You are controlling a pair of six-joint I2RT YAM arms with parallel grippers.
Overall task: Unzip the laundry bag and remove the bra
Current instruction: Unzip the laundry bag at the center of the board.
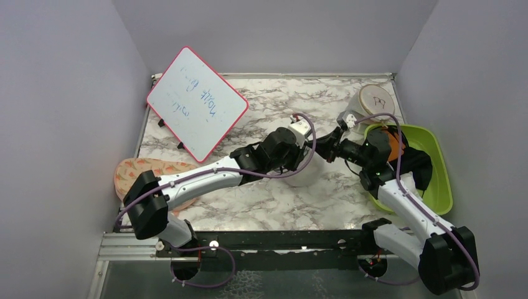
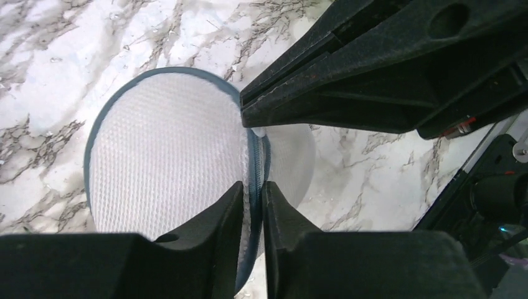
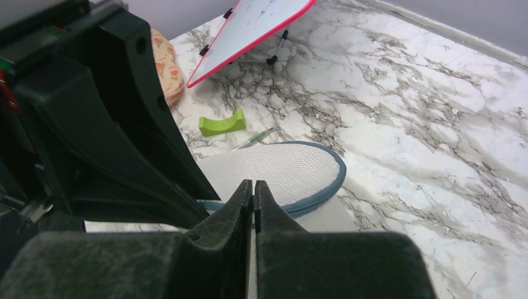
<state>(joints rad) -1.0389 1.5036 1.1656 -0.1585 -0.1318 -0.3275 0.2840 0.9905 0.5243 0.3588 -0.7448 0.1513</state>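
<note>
The laundry bag (image 1: pixel 309 177) is a round white mesh case with a blue-grey zipper rim, held up off the table at its centre. In the left wrist view its mesh lid (image 2: pixel 162 149) fills the middle. My left gripper (image 2: pixel 252 185) is shut on the bag's zipper rim; in the top view it (image 1: pixel 305 163) sits over the bag. My right gripper (image 3: pixel 253 185) is shut at the rim on a thin dark piece that looks like the zipper pull, right beside the left gripper. The bag also shows in the right wrist view (image 3: pixel 280 168). The bra is hidden.
A red-rimmed whiteboard (image 1: pixel 198 106) leans at the back left. A patterned pouch (image 1: pixel 146 174) lies at the left. The beige case marked P7 (image 1: pixel 377 98) stands back right. A green bin (image 1: pixel 439 187) holds an orange item (image 1: pixel 395 144) and black cloth (image 1: pixel 422 165). A green block (image 3: pixel 222 123) and a pen (image 3: pixel 252 138) lie left of the bag.
</note>
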